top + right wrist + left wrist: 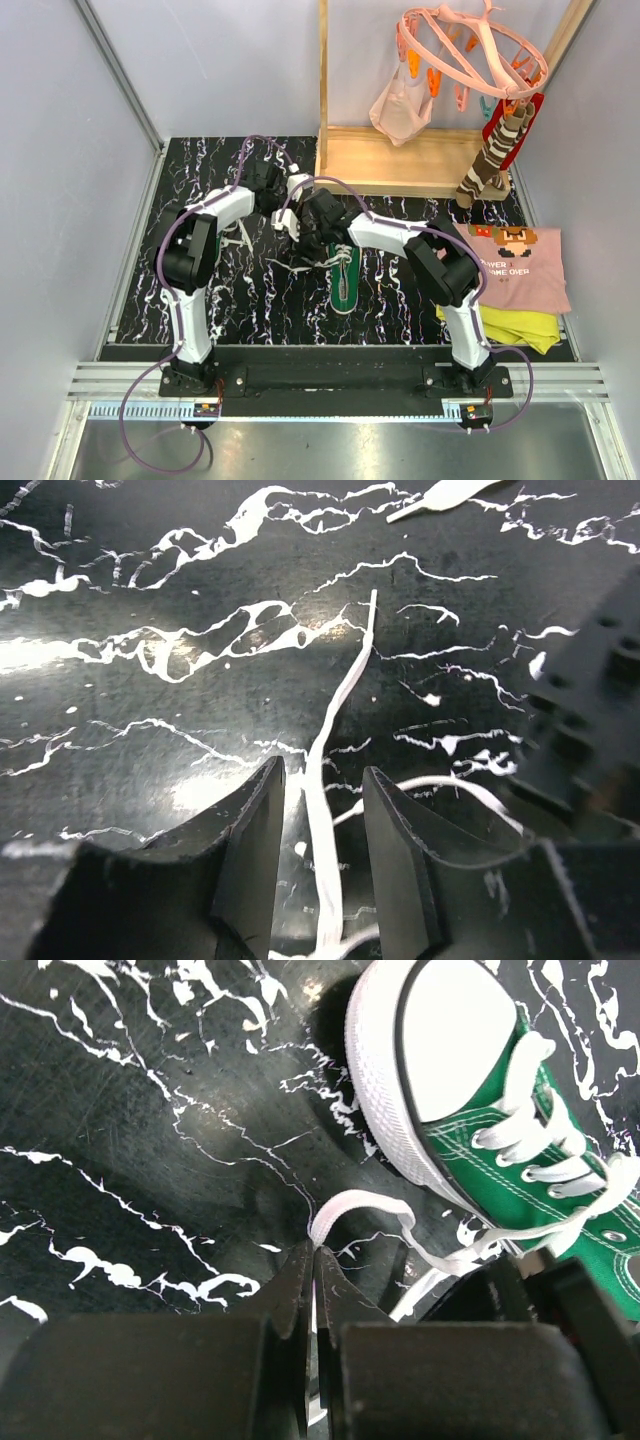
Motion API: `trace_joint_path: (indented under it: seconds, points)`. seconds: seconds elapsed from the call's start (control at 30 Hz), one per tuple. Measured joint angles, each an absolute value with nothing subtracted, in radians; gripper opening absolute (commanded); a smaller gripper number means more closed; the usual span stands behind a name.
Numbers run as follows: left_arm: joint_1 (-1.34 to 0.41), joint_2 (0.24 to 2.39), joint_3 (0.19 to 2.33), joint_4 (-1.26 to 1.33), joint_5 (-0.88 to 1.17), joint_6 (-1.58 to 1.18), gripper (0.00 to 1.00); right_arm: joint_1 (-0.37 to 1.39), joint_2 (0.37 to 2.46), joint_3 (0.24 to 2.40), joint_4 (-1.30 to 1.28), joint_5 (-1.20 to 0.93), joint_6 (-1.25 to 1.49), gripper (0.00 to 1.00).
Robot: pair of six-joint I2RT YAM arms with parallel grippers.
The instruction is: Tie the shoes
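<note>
Left gripper (315, 1252) clamps a lace loop (345, 1198) beside the shoe (450, 1050) — right gripper (322, 780) gapes around a loose lace (352, 675); pink T-shirt (520, 270) lies far right.

One black marbled worktop (260, 310); two arms, the left arm (188, 300) and the right arm (465, 330), so also two claws, the left claw (313, 1250) and the right claw (322, 780); one green sneaker (343, 278) plainly seen, with one white lace (350, 1198); one pink round hanger (470, 40); one pale bag (400, 110) hanging; one brown striped piece (495, 150) hanging; one wooden frame (400, 160); one pink T-shirt (530, 285); one yellow cloth (520, 325).
</note>
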State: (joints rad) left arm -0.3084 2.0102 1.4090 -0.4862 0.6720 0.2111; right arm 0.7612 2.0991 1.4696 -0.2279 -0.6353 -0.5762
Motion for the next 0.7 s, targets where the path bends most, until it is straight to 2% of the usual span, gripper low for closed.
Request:
trace_joint_path:
  seconds: [0.7]
  points:
    - [-0.283,2.054,1.434,-0.524,0.68,0.2,0.0,0.794,2.161,1.503,-0.22,-0.582,-0.624,0.47]
